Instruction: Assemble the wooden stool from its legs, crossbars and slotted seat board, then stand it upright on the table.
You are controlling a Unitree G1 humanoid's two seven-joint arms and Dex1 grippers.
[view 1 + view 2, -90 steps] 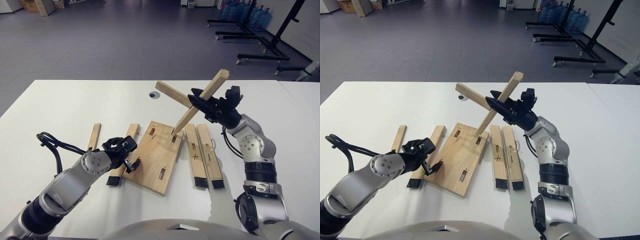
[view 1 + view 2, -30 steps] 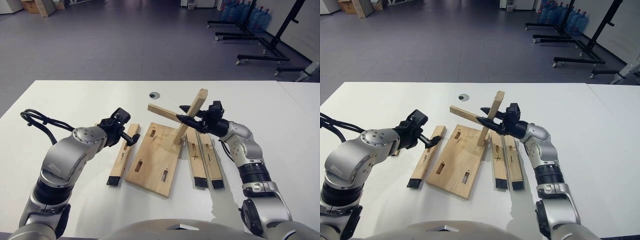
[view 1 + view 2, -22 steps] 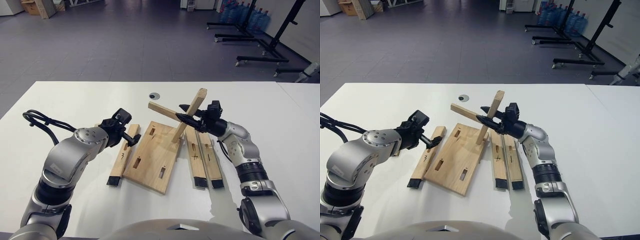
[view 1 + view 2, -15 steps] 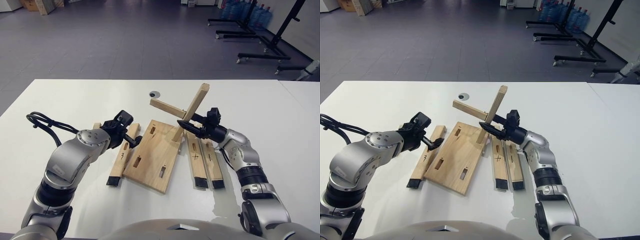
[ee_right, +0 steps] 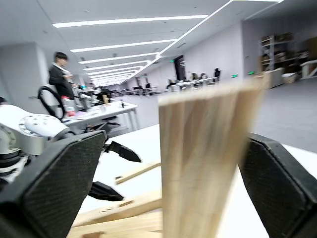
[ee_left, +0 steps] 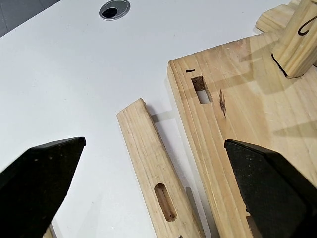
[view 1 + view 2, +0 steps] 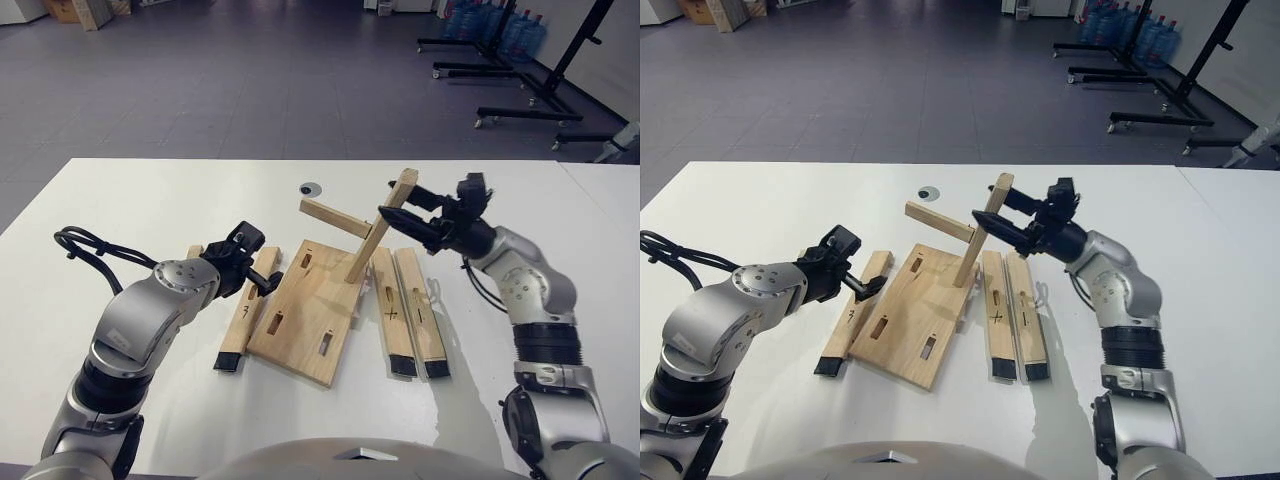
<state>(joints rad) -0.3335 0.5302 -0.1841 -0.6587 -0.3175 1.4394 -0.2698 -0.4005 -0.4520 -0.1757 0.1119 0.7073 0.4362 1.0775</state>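
Leaning out of the pale rectangular slotted wooden seat board (image 7: 300,325), a light wooden stool leg (image 7: 364,256) is standing tilted. Its lower end is planted at the board's far right slot and its top is tipping toward the robot's right. A short wooden crossbar (image 7: 335,217) is sticking out from the leg's middle toward the left and far side, clear of the white table (image 7: 140,200). The right gripper (image 7: 392,200) is hovering at the leg's upper part with its two black fingers spread apart, one on each side of the wood. In the right wrist view the leg is sitting between the pads (image 5: 54,183), with a gap showing on at least one side.

The seat board is lying flat mid-table. The left gripper (image 7: 266,279) is hanging low just off the board's left edge, fingers wide apart and gripping nothing. It is above the far end of a long slotted wooden leg with a black foot (image 7: 243,315), which is lying beside the board. Two more black-footed wooden legs (image 7: 388,310) are lying side by side just right of the board. Another short wooden piece (image 7: 192,255) is peeking out behind the left arm. A round grey hole cover (image 7: 310,188) is sitting in the tabletop farther back.
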